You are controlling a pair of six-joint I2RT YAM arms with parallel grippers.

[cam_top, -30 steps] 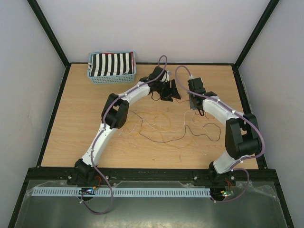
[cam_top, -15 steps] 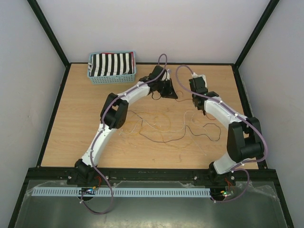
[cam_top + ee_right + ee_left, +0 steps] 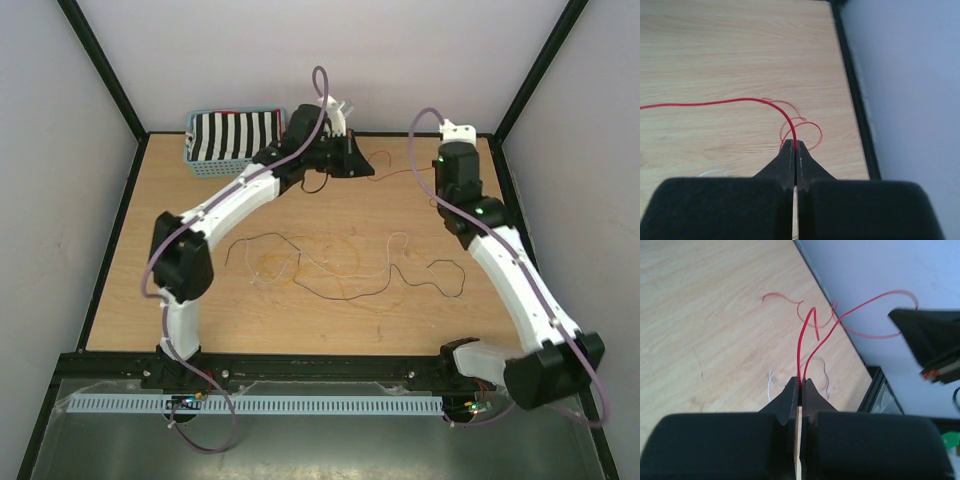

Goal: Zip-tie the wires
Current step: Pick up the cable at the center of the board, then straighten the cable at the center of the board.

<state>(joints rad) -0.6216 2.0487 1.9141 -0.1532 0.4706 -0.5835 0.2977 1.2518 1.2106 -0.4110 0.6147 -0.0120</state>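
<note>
- One pale wooden surface point(image 3: 150, 300) carried everything, and only the top view showed it whole.
- Two white-and-black arms, left point(image 3: 230, 205) and right point(image 3: 510, 270), reached toward the far edge.
- One light-blue plastic basket point(image 3: 237, 165) sat at the far left corner, holding one black-and-white striped cloth point(image 3: 235, 135). Neither wrist view showed it.
- The loose thin wires point(image 3: 340, 270), black, orange and pale strands, lay tangled mid-surface. There were at least three, but the exact count could not be told.
- One thin red wire point(image 3: 400, 172) hung between the two arms' tips near the far edge.
- The left fingers point(image 3: 790, 395) were closed on the red wire point(image 3: 801, 345), with two red runs rising from their tips. Only the left wrist view showed this.
- The right fingers point(image 3: 786, 155) were pressed together, pinching the same red wire point(image 3: 715, 103), which looped just beyond them. Only the right wrist view showed this.
</note>
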